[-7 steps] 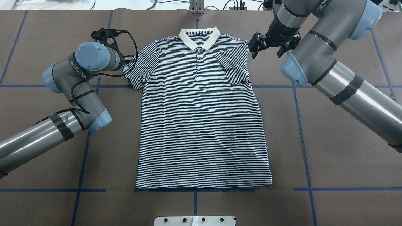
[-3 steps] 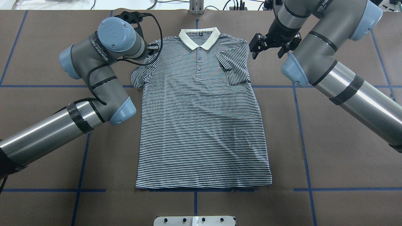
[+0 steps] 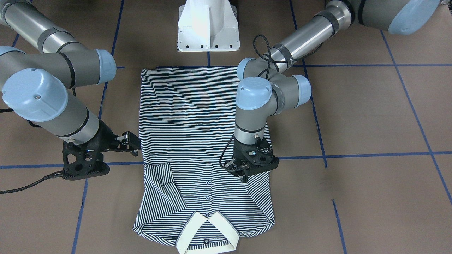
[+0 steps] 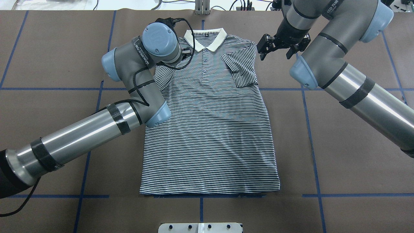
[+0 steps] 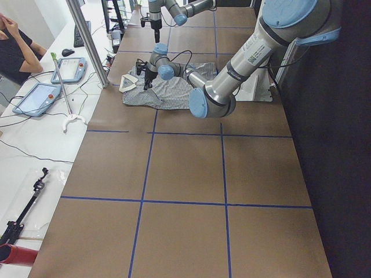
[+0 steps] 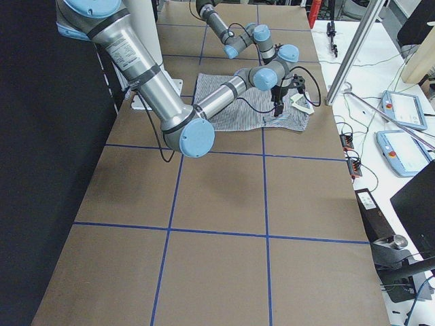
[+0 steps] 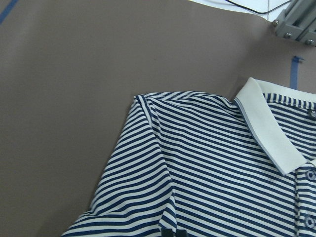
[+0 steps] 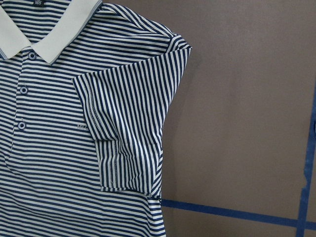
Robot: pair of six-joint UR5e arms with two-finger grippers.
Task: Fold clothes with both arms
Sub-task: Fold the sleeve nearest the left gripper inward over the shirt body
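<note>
Polo shirt [image 4: 210,129] first: where is it?

ME: Flat and front up on the brown paper-covered table [image 4: 339,145], between my left arm [image 4: 97,129] and my right arm [image 4: 355,87]. Its cream collar [image 4: 204,38] is at the far side from me. Its hem [image 4: 210,191] lies along a blue tape line [image 4: 48,196], near my white base [image 3: 208,31].

ASKER: And the sleeves?

ME: The right sleeve [image 8: 128,123] is folded in over the chest, just beside the row of buttons [image 4: 204,60]. The left sleeve [image 7: 133,197] is turned in over the shoulder as well.

ASKER: What is your left gripper doing?

ME: My left gripper [image 3: 243,174] points down at a slant onto the shirt's left shoulder area. Its fingers are pressed together, pinching the striped cloth of that sleeve. In the overhead view my own wrist hides most of it, so I go by the front-facing view.

ASKER: And the other one?

ME: My right gripper [image 4: 274,55] hangs just beside the shirt's right shoulder, over bare paper. Its fingers are spread wide with nothing between them.
</note>
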